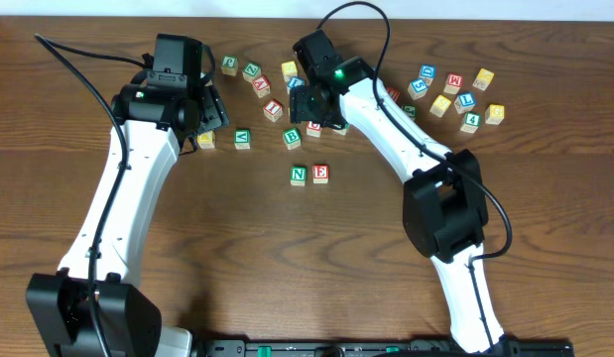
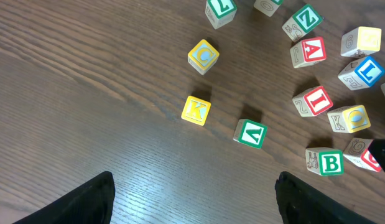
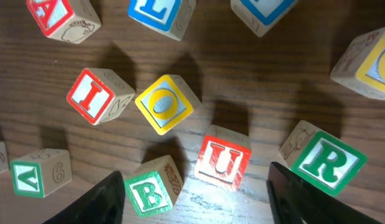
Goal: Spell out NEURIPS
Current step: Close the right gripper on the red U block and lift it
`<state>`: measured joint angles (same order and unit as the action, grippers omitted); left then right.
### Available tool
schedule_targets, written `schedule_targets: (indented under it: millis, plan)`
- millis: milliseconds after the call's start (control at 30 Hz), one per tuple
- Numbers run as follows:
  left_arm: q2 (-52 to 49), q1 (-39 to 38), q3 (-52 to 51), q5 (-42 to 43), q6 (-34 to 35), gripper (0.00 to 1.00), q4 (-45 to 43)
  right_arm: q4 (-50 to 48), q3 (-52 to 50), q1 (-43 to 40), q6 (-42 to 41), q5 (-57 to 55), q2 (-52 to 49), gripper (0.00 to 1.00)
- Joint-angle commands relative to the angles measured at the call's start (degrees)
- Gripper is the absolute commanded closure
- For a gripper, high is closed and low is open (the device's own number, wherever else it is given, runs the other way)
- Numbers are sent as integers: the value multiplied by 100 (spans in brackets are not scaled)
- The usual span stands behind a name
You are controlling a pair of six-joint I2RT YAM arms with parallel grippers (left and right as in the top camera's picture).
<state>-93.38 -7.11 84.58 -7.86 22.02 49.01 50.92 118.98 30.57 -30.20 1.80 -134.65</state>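
A green N cube (image 1: 299, 175) and a red E cube (image 1: 321, 174) sit side by side at mid-table. My right gripper (image 3: 198, 200) is open, low over the cube cluster. The red U cube (image 3: 223, 162) lies between its fingers (image 3: 304, 199), nearer the right one, with no contact. A green B cube (image 3: 152, 193) lies beside the left finger. The green R cube (image 3: 326, 158) is just outside the right finger. The red I cube (image 3: 92, 94) lies farther off, next to a yellow O cube (image 3: 166, 102). My left gripper (image 2: 195, 202) hangs open over bare wood.
Yellow C (image 2: 203, 56) and K (image 2: 196, 110) cubes and a green V cube (image 2: 251, 132) lie ahead of the left gripper. Red A (image 3: 52, 12) and blue L (image 3: 155, 12) cubes lie beyond the I. Another group of cubes (image 1: 460, 94) sits at the back right.
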Motion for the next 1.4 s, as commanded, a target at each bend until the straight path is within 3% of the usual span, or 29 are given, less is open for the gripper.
schedule_targets:
  millis: [0,433,1367]
  plan:
    - [-76,35,98,-35,-81,19,9,-72,15,66,-68,-149,-184,35]
    - [-81,35,98,-35,-79,19,-15,-140,15,46,-173,-372,-520,44]
    - [-81,35,98,-37,-81,18,-28,9,17,-46,90,-531,-507,81]
